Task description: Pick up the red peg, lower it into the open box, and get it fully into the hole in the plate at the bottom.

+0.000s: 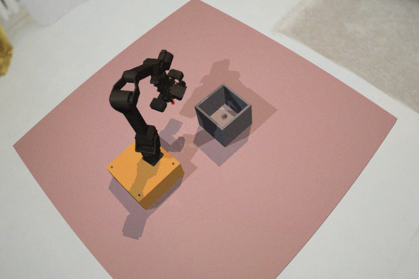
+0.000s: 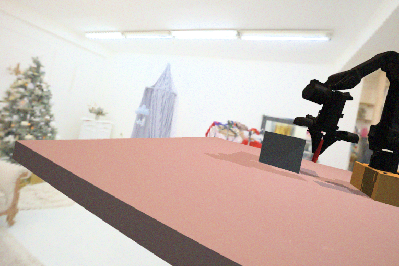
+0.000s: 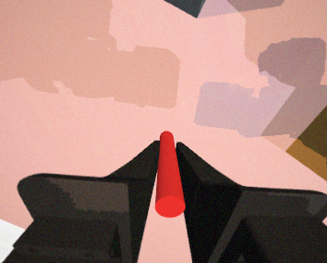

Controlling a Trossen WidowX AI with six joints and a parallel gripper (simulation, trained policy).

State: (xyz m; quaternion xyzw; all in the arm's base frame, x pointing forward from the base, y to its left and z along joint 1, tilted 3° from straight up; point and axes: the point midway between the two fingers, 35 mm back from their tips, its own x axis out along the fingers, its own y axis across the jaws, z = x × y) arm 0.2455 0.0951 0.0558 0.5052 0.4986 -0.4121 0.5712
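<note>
Where claw [image 1: 171, 98] [image 2: 317, 153] [image 3: 167, 145] grips red peg [image 1: 173, 101] [image 2: 317, 150] [image 3: 169, 179], clamped, peg (top view) mostly hidden

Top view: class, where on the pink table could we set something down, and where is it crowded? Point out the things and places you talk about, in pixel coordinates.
Likely spots: the pink stretch right of the orange block [image 1: 159, 184] [image 2: 383, 188], below the grey box [image 1: 237, 130] [image 2: 282, 151]; another toward the table's top corner. Crowded: between block and box, under the pincer [image 1: 172, 101] [image 2: 317, 156] [image 3: 167, 145].

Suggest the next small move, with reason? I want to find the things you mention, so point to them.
Probably carry the red peg [image 1: 173, 101] [image 2: 317, 152] [image 3: 169, 177] sideways over the open box [image 1: 238, 126] [image 2: 282, 152], lifting it higher first: the gripper [image 2: 319, 152] [image 3: 167, 145] is shut on it, raised off the table, beside the box, not above its hole [image 1: 224, 116].
</note>
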